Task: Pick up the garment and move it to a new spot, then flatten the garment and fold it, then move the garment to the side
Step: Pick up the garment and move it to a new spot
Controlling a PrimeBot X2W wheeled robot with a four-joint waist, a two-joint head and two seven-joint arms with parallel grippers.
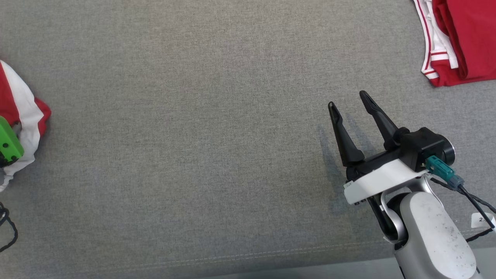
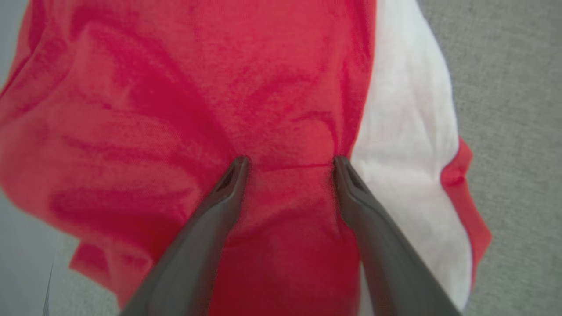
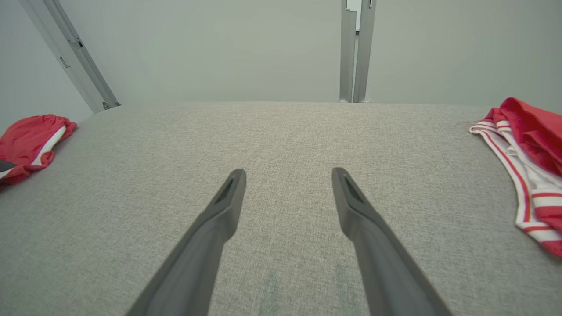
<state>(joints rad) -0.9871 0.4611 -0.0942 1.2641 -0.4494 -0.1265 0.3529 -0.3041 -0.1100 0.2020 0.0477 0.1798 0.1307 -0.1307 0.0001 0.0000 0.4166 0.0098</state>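
Observation:
The garment (image 1: 24,110), crumpled red and white cloth, lies at the far left edge of the grey surface (image 1: 193,135). Seen close in the left wrist view, the garment (image 2: 175,87) has my left gripper (image 2: 287,164) open over it, both fingertips (image 2: 237,169) touching the red fabric. A green part of the left wrist (image 1: 8,142) sits on the cloth in the head view. My right gripper (image 1: 347,99) hovers open at the lower right, nothing between its fingers. The right wrist view has the right gripper (image 3: 287,172) above bare surface and the garment (image 3: 26,136) far left.
A second red garment with white striped trim (image 1: 457,38) lies folded at the top right corner, also at the right of the right wrist view as a folded garment (image 3: 527,149). Dark cables (image 1: 7,228) hang at the lower left. Metal frame posts (image 3: 355,48) stand behind the surface.

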